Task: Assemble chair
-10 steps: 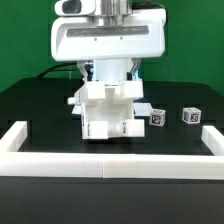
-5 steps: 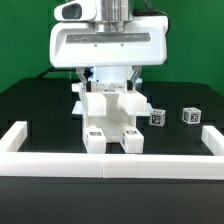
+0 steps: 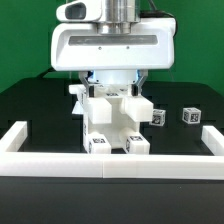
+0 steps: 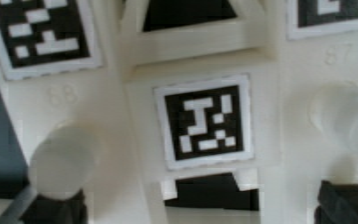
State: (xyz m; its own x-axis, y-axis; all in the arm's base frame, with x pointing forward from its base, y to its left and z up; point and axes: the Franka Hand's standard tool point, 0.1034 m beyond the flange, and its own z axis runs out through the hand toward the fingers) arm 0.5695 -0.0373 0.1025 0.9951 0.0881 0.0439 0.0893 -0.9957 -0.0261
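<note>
The end effector (image 4: pixel 197 170) is hanging close over the chair (image 3: pixel 112 118) with its jaws standing wide apart. In the wrist view two blurred fingers (image 4: pixel 60 178) are showing on either side of a tagged slat (image 4: pixel 202 118) of the chair. I am judging that they are clamping it, but the contact is too blurred to be sure.

In the exterior view, the low border rail (image 3: pixel 110 165) is lying nearest to the camera. Just behind it, the chair is sitting in the middle of the black surface (image 3: pixel 40 110), with two tagged feet pointing toward six o'clock. At about three o'clock from the chair a loose block (image 3: pixel 157 117) is waiting, and beyond it, in the same direction, a second block (image 3: pixel 190 114) is lying well apart. At twelve o'clock the white housing (image 3: pixel 110 45) of the arm is showing above the jaws.

The chair is looking mostly built, so the step in hand is probably settling it in place. The next move is probably calling for a lift clear of the chair and a reach toward three o'clock for a block.
</note>
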